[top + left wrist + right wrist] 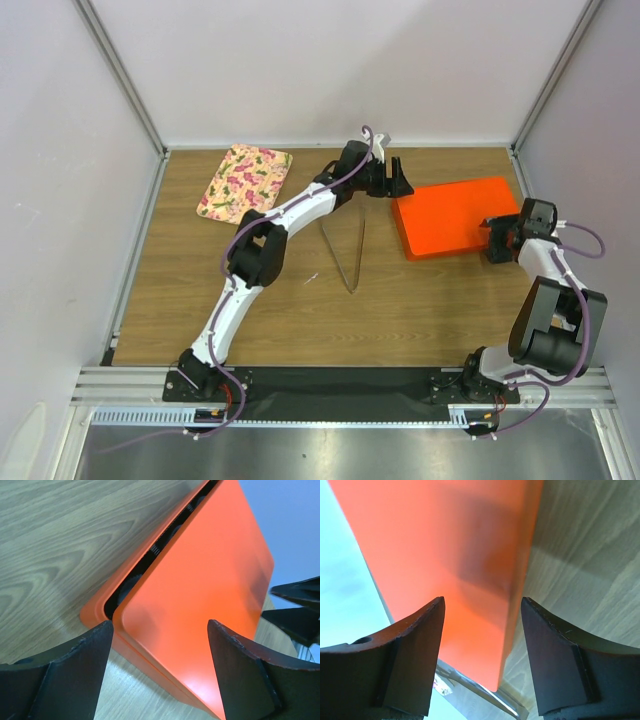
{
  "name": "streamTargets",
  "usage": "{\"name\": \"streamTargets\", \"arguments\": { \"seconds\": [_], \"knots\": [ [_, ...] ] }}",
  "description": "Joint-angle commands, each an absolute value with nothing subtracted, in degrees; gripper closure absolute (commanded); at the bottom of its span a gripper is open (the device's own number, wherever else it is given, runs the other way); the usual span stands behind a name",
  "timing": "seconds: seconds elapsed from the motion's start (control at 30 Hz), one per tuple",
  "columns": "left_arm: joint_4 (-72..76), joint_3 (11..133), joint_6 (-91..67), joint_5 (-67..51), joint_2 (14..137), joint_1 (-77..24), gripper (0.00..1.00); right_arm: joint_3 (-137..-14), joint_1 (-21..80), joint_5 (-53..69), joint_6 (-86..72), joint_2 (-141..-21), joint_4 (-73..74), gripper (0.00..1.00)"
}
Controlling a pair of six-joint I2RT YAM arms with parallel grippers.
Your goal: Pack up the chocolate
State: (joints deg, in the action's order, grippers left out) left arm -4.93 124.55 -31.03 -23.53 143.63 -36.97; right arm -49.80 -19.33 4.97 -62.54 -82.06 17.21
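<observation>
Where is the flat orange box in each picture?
Top external: the flat orange rectangular box sits right of centre.
Left wrist: the box fills the centre and right.
Right wrist: the box fills the upper left.
Shared landmark: the brown wooden tabletop under it.

Box (455,215): showing plain bright orange, with black lining peeking through its lid gap.
Tray (244,182): wearing cream with pink blossoms and green leaves.
Table (400,300): displaying brown wood grain.
Left arm (300,208), right arm (548,262): showing white, black, purple cables.

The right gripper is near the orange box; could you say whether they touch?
Cannot tell. In the right wrist view the right gripper straddles the orange box, one finger overlapping it, hiding contact.
</observation>
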Motion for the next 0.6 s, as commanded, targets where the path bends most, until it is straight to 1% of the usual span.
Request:
{"name": "streamTargets", "arguments": {
  "seconds": [0.0,0.23,0.5,0.57],
  "knots": [
    [-1.3,126.8,-30.7,-25.7,143.6,-36.9,0.18,-48.3,-19.3,4.4,-64.2,-82.6,13.4,0.32],
    [-0.6,125.6,-30.8,-26.5,144.0,-36.9,0.19,-49.3,-20.2,3.6,-62.4,-81.7,15.6,0.32],
    [-0.2,125.8,-32.2,-27.1,145.4,-37.1,0.2,-44.3,-20.7,4.6,-62.1,-83.2,8.6,0.36],
    [-0.3,125.9,-32.0,-26.9,145.5,-37.0,0.2,-43.9,-20.7,4.6,-61.8,-83.0,6.7,0.39]
  ]
}}
